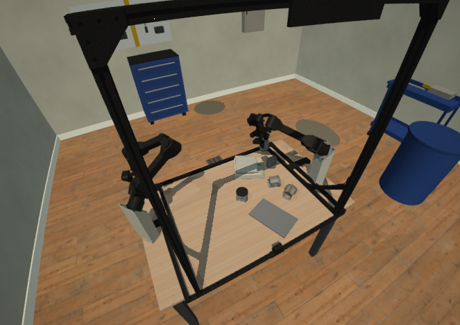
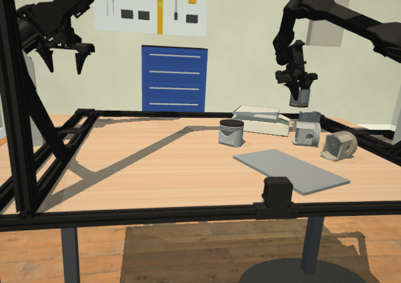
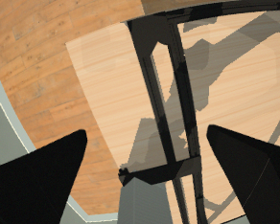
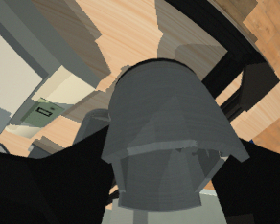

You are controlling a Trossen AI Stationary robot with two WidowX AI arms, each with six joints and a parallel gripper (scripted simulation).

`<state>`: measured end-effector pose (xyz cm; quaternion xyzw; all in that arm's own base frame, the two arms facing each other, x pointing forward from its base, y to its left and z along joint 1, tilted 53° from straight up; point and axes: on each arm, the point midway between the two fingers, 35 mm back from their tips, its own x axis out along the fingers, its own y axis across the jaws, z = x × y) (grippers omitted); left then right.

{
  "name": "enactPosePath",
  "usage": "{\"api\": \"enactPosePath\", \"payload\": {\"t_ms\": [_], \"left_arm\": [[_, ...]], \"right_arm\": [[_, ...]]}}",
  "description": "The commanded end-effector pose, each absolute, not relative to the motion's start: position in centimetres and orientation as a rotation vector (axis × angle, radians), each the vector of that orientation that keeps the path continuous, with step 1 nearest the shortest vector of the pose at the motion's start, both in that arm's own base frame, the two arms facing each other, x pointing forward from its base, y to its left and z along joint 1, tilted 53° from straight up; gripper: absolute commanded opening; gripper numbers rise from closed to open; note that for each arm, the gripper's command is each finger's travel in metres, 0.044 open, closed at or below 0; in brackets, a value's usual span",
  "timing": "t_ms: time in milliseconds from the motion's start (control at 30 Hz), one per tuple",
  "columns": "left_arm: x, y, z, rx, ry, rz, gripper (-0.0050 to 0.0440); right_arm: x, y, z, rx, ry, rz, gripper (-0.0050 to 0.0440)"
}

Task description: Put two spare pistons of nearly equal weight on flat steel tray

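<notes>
My right gripper (image 2: 298,89) is shut on a grey piston (image 2: 299,97) and holds it in the air above the bench's far right corner; the piston fills the right wrist view (image 4: 163,145). A dark-topped piston (image 2: 230,132) stands upright mid-bench. A light grey piston (image 2: 305,133) and a grey piston (image 2: 339,146) lying on its side sit to the right of it. Another grey piston (image 2: 309,117) stands behind them by the frame rail. The flat steel tray (image 2: 291,170) lies empty near the front right. My left gripper (image 2: 63,63) is open and empty, high at the far left.
A white scale (image 2: 260,119) with a raised platform sits at the back right, just left of the held piston. Black frame rails edge the bench and a small black camera block (image 2: 277,193) sits on the front rail by the tray.
</notes>
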<state>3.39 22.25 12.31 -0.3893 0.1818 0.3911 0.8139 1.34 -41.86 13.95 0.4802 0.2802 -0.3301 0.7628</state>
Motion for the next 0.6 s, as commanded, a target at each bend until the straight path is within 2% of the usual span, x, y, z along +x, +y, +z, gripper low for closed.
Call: {"api": "enactPosePath", "payload": {"t_ms": [0,333,567], "left_arm": [[3.4,22.2,12.3,-0.830,0.386,0.832,0.0440],[3.4,22.2,12.3,-0.830,0.386,0.832,0.0440],[3.4,22.2,12.3,-0.830,0.386,0.832,0.0440]], "right_arm": [[0.9,-41.7,15.0,1.024,0.596,-0.728,0.0158],[0.7,-41.6,15.7,1.010,0.582,-0.736,0.0158],[1.8,-38.8,16.0,0.850,0.544,-0.751,0.0158]]}}
